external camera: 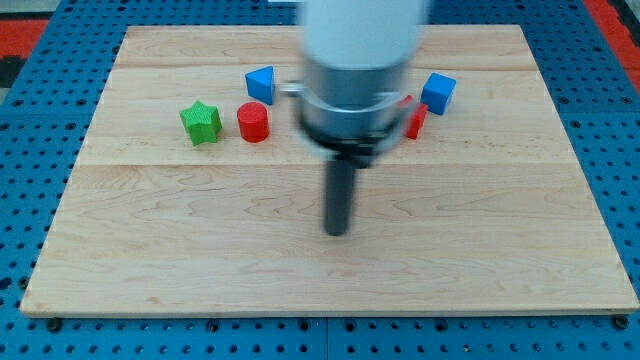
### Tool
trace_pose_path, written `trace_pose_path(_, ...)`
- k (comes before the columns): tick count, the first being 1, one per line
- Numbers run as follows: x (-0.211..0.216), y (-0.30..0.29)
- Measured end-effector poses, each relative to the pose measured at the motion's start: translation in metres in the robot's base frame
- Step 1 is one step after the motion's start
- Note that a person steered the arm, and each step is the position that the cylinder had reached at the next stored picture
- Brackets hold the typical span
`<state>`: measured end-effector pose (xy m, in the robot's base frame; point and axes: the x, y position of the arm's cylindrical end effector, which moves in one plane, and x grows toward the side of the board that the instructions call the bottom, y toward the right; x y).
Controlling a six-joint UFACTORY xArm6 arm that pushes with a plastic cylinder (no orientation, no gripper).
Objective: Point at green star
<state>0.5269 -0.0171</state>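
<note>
The green star (201,122) lies on the wooden board (200,250) at the view's upper left. My tip (338,232) rests on the board near the middle, well to the right of and below the star, touching no block. A red cylinder (253,121) stands just right of the star. A blue triangular block (261,83) lies above the cylinder.
A blue cube (437,92) sits at the upper right, with a red block (414,120) beside it, partly hidden by the arm's body (355,70). The board lies on a blue perforated table (30,150).
</note>
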Motion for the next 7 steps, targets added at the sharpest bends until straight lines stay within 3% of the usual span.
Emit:
trace_pose_path(1, 0.01, -0.055)
trace_pose_path(3, 0.009, -0.056)
trace_pose_path(5, 0.006, -0.1)
trace_pose_path(7, -0.01, -0.212)
